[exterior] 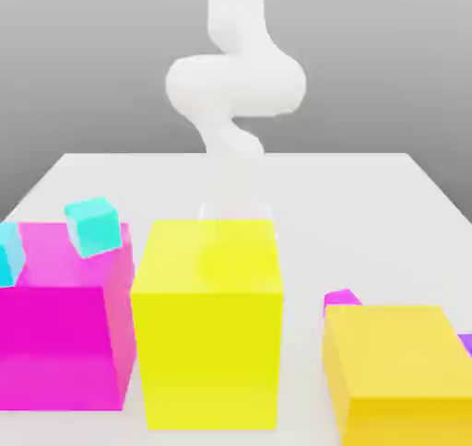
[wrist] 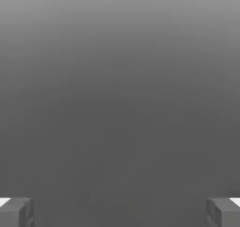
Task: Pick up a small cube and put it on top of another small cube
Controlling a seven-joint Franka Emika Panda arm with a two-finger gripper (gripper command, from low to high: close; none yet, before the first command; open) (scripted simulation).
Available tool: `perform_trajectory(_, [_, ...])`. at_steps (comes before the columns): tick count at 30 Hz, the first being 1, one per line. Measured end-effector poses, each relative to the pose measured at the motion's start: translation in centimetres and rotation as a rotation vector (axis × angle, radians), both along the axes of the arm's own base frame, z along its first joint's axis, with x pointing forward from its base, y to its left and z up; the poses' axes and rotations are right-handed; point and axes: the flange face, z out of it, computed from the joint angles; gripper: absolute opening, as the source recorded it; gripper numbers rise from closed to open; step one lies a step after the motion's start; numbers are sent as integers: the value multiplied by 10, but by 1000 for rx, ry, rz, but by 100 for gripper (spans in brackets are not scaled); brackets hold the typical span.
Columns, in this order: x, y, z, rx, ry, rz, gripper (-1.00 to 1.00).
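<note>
Exterior view: nearest the camera, towards the exterior view's right, an amber block (exterior: pixel 392 352), with part of a small magenta cube (exterior: pixel 341 298) showing just past its far edge and a purple piece (exterior: pixel 466 342) cut by the frame. Near the middle, a tall yellow cube (exterior: pixel 210 361). Towards the exterior view's left, a large magenta block (exterior: pixel 60 347), with a small cyan cube (exterior: pixel 93 228) seen over its top, turned askew; exact contact impossible to confirm. At the frame's edge, part of a second cyan piece (exterior: pixel 9 255), probably a cube of like kind. Beyond, on the pale table (exterior: pixel 359 223), a white Panda arm (exterior: pixel 235 85). Likely candidates for lifting and stacking: the small cubes; impossible to say which is meant as load and which as base.

Handling, by judgement: probably light, stiff and unlikely to crush, with smooth faces that could slip under an uneven pinch. Best gripped at mid-height across two opposite upright faces, after turning to match the askew cyan cube. Beware of nudging it off the block if approached crookedly.

Hand view: gripper (wrist: pixel 120 212) spread wide, with a broad gap between the fingers, nothing pinched and nothing seen touching either pad. Beyond the gap, plain grey. Judged step: approach to a cube, ahead of any grasp.
</note>
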Motion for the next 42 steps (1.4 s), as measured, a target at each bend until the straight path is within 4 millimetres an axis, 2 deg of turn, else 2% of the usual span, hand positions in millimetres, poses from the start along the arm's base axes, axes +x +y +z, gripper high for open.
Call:
perform_trajectory(3, [35,35,-44,-60,77,145,0])
perform_trajectory(6, [60,72,-91,-118,146,286,0])
perform_trajectory(10, [81,125,-157,-197,233,478,0])
perform_trajectory(13, [86,166,-210,-258,295,625,0])
perform_trajectory(16, [82,206,-264,-319,353,773,0])
perform_trajectory(20, [56,266,-338,-408,423,1000,0])
perform_trajectory(24, [31,296,-413,-487,498,1180,0])
perform_trajectory(27, [2,317,-467,-547,549,1325,0])
perform_trajectory(31, [-7,323,-525,-564,563,1367,0])
perform_trajectory(32, [-7,323,-539,-564,564,1368,-100])
perform_trajectory(37, [-8,323,-539,-565,566,1368,-100])
perform_trajectory(38, [-8,323,-545,-565,565,1369,-100])
perform_trajectory(40, [-8,324,-533,-565,565,1370,-100])
perform_trajectory(42, [-8,324,-510,-565,565,1370,-100])
